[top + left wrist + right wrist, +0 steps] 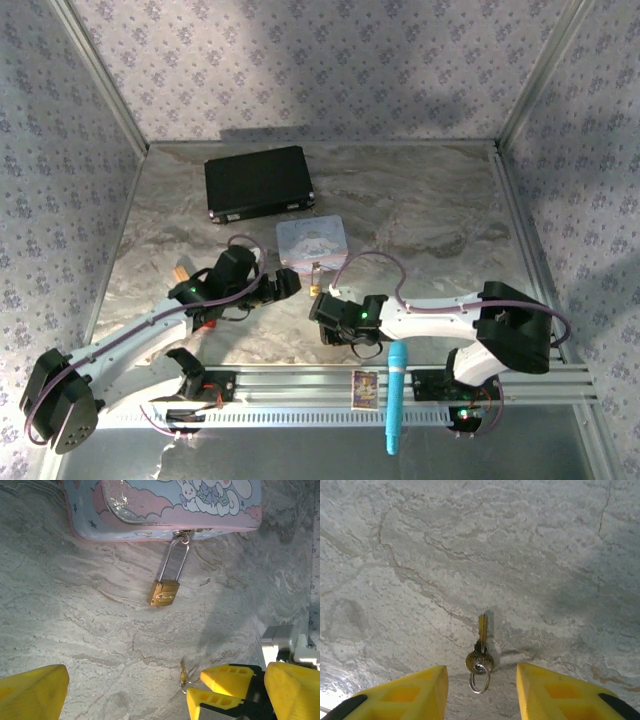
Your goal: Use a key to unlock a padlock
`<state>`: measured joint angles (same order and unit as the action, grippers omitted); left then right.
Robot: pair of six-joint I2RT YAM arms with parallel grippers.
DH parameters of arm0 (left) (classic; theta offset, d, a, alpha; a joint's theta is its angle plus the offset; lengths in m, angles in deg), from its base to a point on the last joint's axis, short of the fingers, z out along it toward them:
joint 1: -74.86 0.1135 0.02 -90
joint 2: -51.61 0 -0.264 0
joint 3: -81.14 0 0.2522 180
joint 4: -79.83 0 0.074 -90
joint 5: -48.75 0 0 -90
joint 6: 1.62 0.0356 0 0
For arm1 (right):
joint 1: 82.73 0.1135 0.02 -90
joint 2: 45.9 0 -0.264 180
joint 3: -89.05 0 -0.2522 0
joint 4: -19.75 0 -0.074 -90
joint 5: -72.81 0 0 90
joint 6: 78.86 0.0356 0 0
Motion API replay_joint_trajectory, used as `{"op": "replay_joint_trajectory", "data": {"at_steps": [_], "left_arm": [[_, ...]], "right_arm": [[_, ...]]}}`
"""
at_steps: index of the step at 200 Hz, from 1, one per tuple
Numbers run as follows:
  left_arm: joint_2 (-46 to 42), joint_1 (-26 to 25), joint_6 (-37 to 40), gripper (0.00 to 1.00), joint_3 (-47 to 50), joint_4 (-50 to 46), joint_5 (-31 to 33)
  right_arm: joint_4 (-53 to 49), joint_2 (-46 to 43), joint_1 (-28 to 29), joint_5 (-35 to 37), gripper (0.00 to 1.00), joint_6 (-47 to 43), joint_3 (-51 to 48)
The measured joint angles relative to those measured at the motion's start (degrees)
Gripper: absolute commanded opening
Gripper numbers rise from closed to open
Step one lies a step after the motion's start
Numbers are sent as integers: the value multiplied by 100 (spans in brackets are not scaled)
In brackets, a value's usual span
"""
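The brass padlock (163,592) lies on the marble table, its thin silvery shackle (175,562) hooked through the latch of the pastel cartoon tin (165,510). From above, the padlock (316,289) sits just in front of the tin (311,240). The small key (481,645) with a wire ring (479,679) rests on the table between the fingers of my open right gripper (481,672). In the left wrist view the key (183,672) lies just left of the right gripper's yellow fingertips (220,677). My left gripper (165,700) is wide open, empty, short of the padlock.
A black case (259,183) lies at the back of the table. A small reddish block (181,270) sits beside the left arm. A blue pen-like tool (396,395) and a card (365,389) rest on the front rail. Patterned walls enclose the table.
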<state>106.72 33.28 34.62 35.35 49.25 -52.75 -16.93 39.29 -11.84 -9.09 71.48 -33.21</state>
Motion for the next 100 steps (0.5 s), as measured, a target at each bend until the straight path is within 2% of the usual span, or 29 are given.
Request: {"op": "replay_joint_trajectory", "data": {"at_steps": [33,50,100], "left_arm": [[0,-17,-85,100,24,13,44],[-2,-24,-127,100,28,13,61],[-37,-44,-234,100,37,13,190]], "right_arm": [[-2,76,70,-15,35,59,0],[0,146,107,-24,29,81,2],[-9,273,127,-31,26,151,31]]}}
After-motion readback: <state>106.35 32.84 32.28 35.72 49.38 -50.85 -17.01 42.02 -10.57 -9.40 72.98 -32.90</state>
